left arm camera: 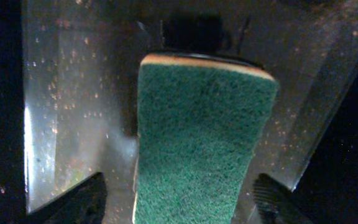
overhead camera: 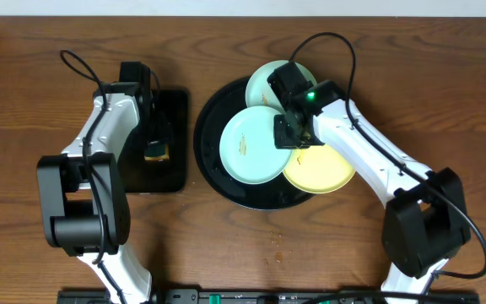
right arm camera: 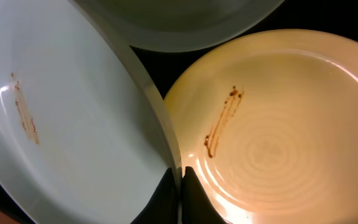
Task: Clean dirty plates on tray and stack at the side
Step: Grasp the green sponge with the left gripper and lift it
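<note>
Mint plate (overhead camera: 247,148), held above round tray (overhead camera: 202,139) (streaked) | right gripper (right arm camera: 180,186) pinches its rim | left gripper (left arm camera: 179,205) spread around sponge (left arm camera: 197,137) | step: likely pickup | next: grip sponge, scrub

Table (overhead camera: 24,101): brown wood grain. Two items sit directly on it: round black tray (overhead camera: 218,181) centre-right, and smaller rectangular black tray (overhead camera: 178,127) just left of it with a narrow gap between. A few crumbs (overhead camera: 277,239) lie on the bare wood in front of the round tray.
</note>
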Robot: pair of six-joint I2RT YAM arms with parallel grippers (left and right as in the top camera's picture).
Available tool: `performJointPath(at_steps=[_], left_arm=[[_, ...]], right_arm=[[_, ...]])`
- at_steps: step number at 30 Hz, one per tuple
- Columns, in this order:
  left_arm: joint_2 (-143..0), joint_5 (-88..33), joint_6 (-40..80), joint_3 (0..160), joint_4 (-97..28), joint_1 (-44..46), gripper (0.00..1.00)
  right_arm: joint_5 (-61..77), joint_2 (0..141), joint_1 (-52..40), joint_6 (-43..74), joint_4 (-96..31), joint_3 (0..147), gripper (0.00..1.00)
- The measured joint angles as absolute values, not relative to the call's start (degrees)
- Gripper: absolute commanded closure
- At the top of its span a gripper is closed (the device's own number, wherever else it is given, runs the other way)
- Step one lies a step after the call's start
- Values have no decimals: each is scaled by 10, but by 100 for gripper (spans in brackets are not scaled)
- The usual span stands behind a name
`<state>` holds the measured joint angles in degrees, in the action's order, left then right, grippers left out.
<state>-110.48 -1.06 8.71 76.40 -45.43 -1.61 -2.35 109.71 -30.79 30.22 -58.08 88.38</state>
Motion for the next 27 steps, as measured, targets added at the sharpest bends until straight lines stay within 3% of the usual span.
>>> performJointPath(at_steps=[10, 13, 15, 16, 18, 19, 20, 21, 22, 27], left_arm=[[-1105, -11, 87, 706, -396, -16, 34], [-1106, -12, 91, 694, -391, -16, 57], [-1106, -12, 89, 694, -387, -16, 87], [-1106, -11, 89, 694, -386, -16, 92], [-1106, -11, 87, 694, -382, -16, 92], [-1106, -11, 86, 694, -381, -16, 86], [-1106, -11, 84, 694, -380, -16, 56], [-1106, -11, 82, 694, -378, -16, 35], [-1106, -11, 86, 694, -374, -16, 26], [-1106, -11, 88, 694, -341, -16, 24]], right_arm=[[-17, 1099, -312, 304, -582, 884, 99], [-17, 1099, -312, 305, -582, 884, 99], [-16, 1099, -312, 305, -582, 884, 99], [-15, 1099, -312, 305, -582, 884, 99], [-15, 1099, -312, 306, -582, 884, 99], [-15, 1099, -312, 306, -582, 884, 99], [-15, 1099, -312, 306, -583, 884, 99], [-15, 1099, -312, 306, -584, 884, 99], [-15, 1099, -312, 306, -586, 884, 99], [-15, 1099, -312, 306, -588, 884, 99]])
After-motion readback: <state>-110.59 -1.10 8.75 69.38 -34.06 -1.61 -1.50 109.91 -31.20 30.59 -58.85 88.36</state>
